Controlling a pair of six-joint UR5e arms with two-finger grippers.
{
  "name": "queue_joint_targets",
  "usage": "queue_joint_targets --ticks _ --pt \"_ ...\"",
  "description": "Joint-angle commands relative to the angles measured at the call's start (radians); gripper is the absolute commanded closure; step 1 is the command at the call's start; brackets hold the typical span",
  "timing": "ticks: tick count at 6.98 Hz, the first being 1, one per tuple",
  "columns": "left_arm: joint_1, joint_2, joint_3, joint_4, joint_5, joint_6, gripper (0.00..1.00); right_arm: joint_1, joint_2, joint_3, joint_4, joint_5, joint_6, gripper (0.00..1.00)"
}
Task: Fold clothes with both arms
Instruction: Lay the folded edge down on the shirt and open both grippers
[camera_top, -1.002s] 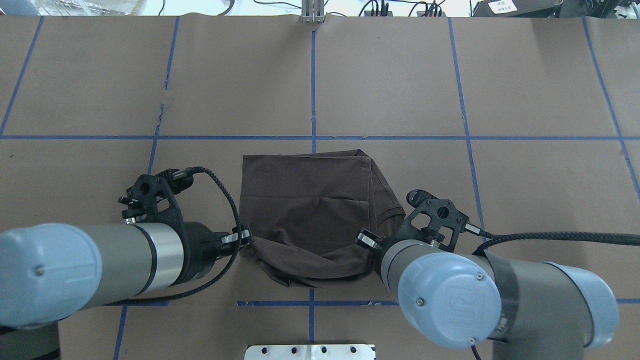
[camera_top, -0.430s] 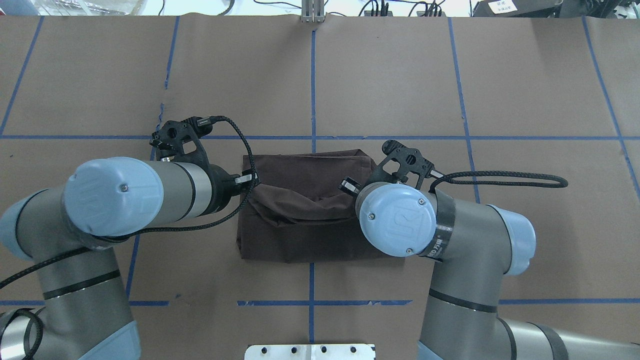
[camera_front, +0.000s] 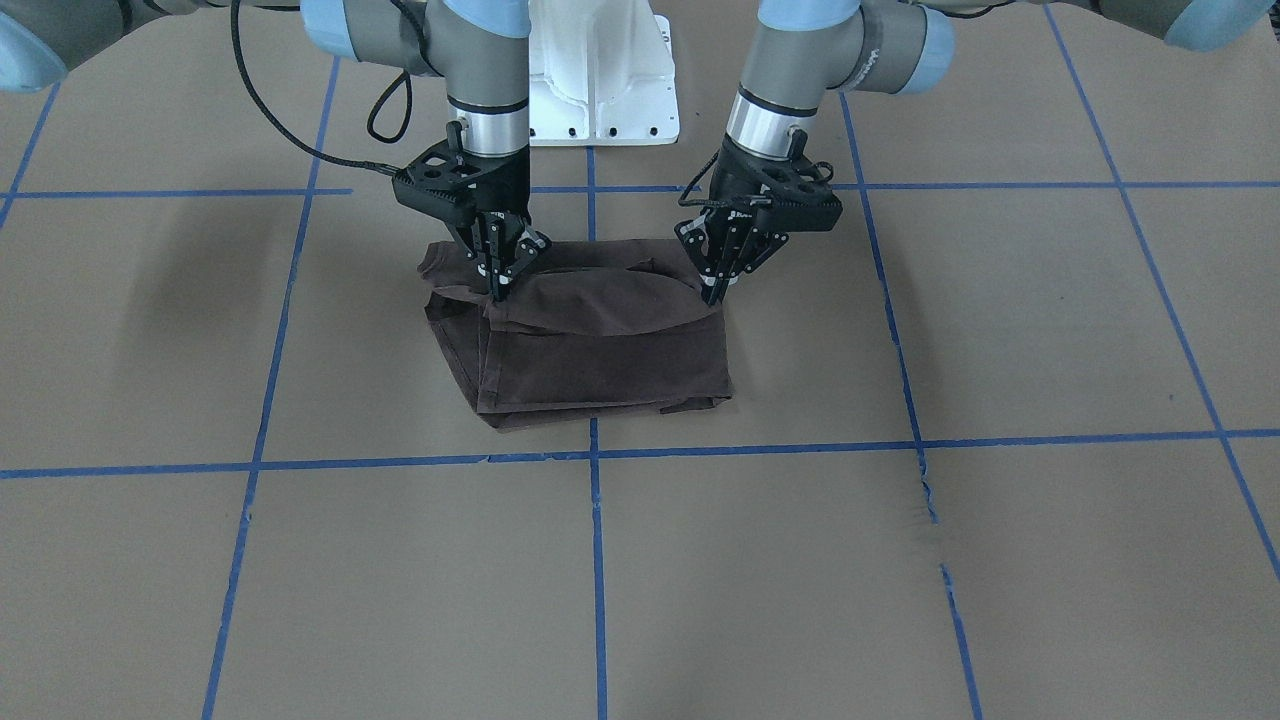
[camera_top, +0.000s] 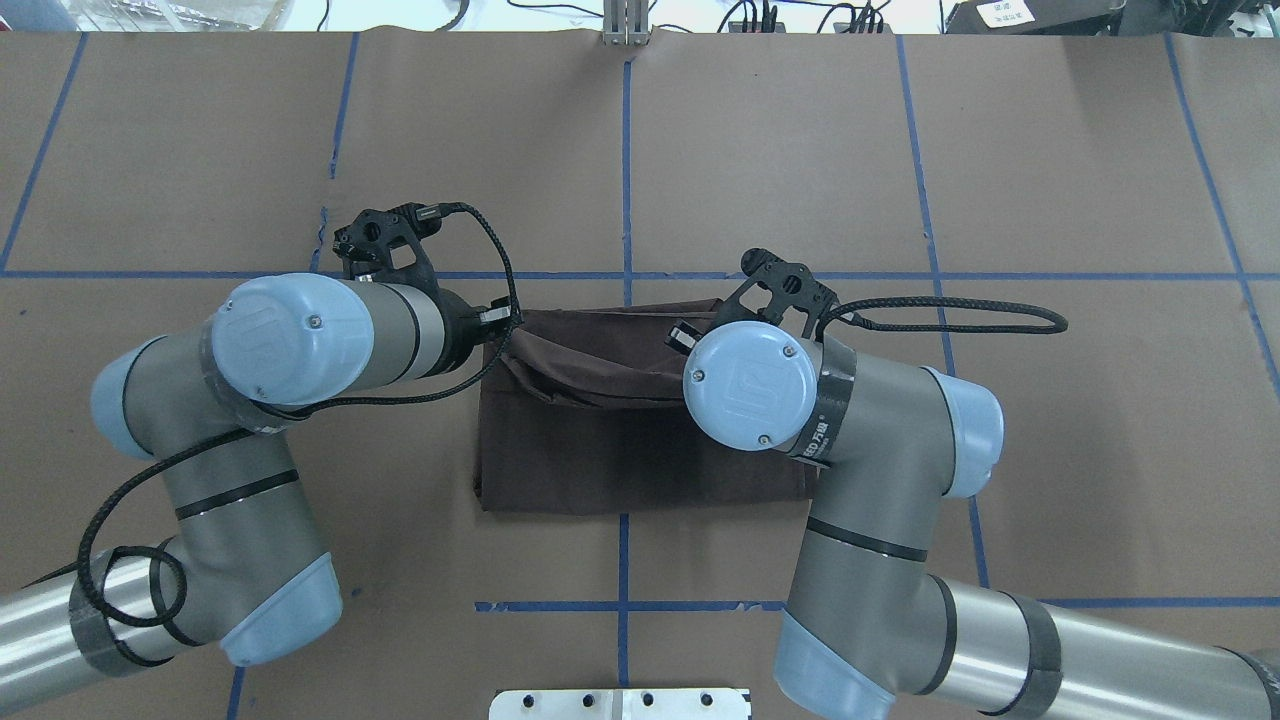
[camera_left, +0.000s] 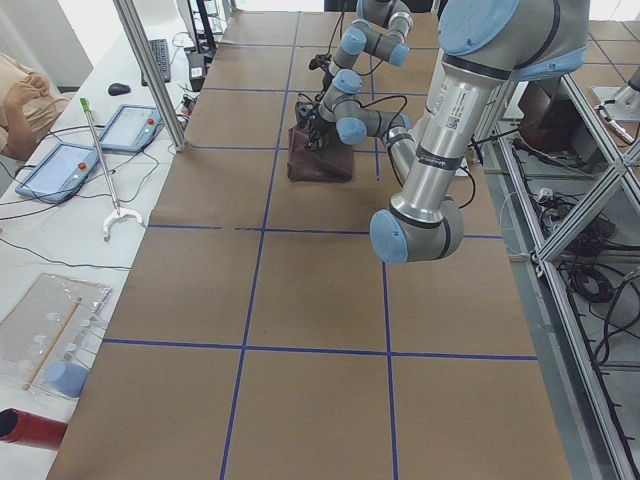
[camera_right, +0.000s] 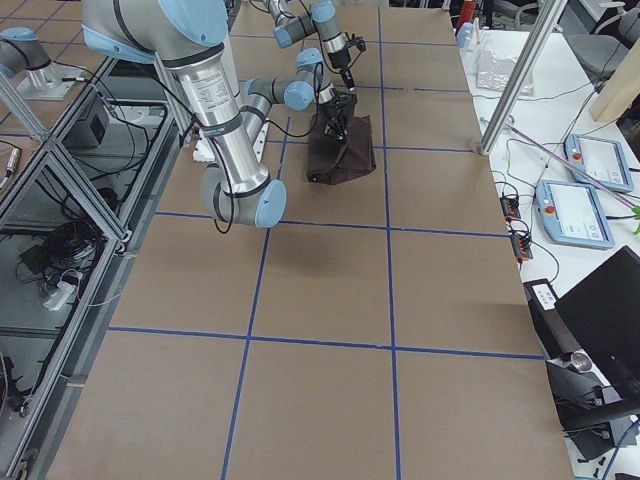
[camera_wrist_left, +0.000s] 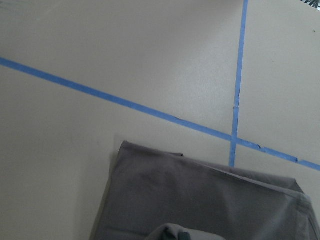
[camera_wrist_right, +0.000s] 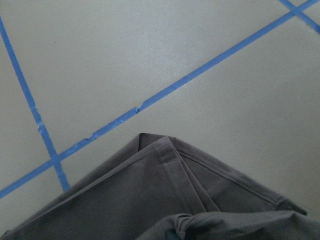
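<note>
Fold step: left gripper (camera_front: 713, 290) and right gripper (camera_front: 497, 287) each pinch the shirt (camera_front: 600, 355) edge; next, lower it evenly and release.

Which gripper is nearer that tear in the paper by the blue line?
Left. The left gripper pinches the shirt corner nearest the tear; the right gripper holds the opposite corner, farther away.

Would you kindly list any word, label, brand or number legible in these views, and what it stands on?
Nothing can be quoted.
White label at the overhead view's top right: print too small to read.
Black band on the right arm: white characters, too blurred.
Blue cap beside it: embossed logo, unreadable.
T-shirt: no text showing.
</note>
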Motion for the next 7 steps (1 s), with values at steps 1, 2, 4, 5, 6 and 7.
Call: queue_joint_targets --ticks 1,2,4,5,6,7 --pt "-0.014 -0.028 0.127 -0.08 0.002 0.011 1.0 0.026 0.038 -0.164 0.143 0.001 -0.01 1.0" --pt "-0.014 -0.028 0.155 -0.106 0.003 0.011 1.0 0.035 0.04 -0.175 0.147 0.002 -0.025 1.0" --pt "-0.014 -0.027 0.187 -0.117 0.002 0.009 1.0 0.046 0.038 -0.177 0.147 0.025 -0.033 1.0" --pt "-0.014 -0.027 0.201 -0.143 0.003 0.011 1.0 0.051 0.035 -0.177 0.147 0.027 -0.04 1.0" --pt "-0.014 -0.025 0.211 -0.157 0.003 0.011 1.0 0.054 0.033 -0.177 0.147 0.027 -0.066 1.0" --pt "-0.014 -0.024 0.212 -0.157 0.002 0.037 0.39 0.052 0.032 -0.188 0.145 0.024 -0.123 0.01"
